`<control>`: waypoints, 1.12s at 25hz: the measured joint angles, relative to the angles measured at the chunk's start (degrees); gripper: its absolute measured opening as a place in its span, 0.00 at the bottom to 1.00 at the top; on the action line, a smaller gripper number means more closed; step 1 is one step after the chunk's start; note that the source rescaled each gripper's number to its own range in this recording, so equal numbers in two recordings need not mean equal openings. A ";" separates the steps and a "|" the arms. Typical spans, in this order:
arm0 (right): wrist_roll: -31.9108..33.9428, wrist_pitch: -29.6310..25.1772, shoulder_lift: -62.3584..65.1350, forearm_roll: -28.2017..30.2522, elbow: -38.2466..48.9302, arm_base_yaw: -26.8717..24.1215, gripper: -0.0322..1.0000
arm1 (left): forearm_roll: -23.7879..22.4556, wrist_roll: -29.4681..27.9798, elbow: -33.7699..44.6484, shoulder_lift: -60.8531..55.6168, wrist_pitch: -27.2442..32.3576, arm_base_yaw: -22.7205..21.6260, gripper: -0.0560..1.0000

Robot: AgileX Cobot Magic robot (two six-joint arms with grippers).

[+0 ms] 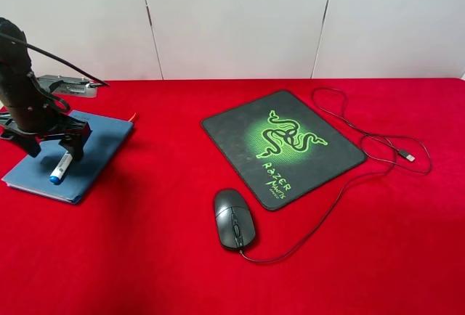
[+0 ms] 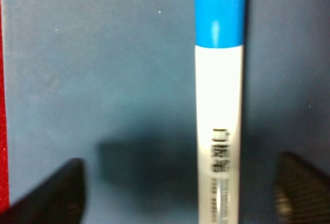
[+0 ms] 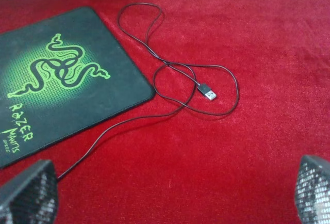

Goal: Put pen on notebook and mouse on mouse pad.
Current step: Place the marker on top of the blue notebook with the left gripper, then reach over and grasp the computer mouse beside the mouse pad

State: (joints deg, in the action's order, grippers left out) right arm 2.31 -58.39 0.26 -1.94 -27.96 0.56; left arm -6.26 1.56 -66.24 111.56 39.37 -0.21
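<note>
Left jaws spread, straddling the pen point(image 2: 219, 105) untouched; right jaws spread above the red worktop point(image 3: 268, 53). Mouse pad point(image 1: 283, 148) lies mid-worktop; notebook point(image 1: 102, 144) far left; mouse point(image 1: 234, 219) just beside the pad's near edge, off it, its cable point(image 3: 208, 92) looping right; pen apparently resting on the notebook.

Your left black two-finger gripper point(image 1: 54, 148) points downward with its jaws spread wide, its dark arm point(image 1: 18, 75) rising above it. Your right black gripper point(image 3: 170, 193) is angled forward, jaws wide apart.
</note>
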 joint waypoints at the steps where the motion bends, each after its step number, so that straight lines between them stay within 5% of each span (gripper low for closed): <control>1: 0.00 0.00 0.00 0.00 0.00 0.00 1.00 | 0.00 0.00 0.00 0.00 0.06 0.00 0.89; 5: 0.00 0.00 0.00 0.00 0.00 0.00 1.00 | 0.00 0.00 -1.76 0.00 2.47 0.00 0.98; 16: 0.00 0.00 0.00 0.00 0.00 0.00 1.00 | 3.24 0.00 -12.55 -1.00 21.54 0.00 1.00; 28: 0.00 0.00 0.00 0.00 0.00 0.00 1.00 | 4.31 0.00 -12.93 -18.71 27.02 0.11 1.00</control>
State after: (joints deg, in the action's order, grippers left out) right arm 2.31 -58.39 0.26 -1.94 -27.96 0.56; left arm -1.96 1.56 -79.17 92.85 66.40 -0.09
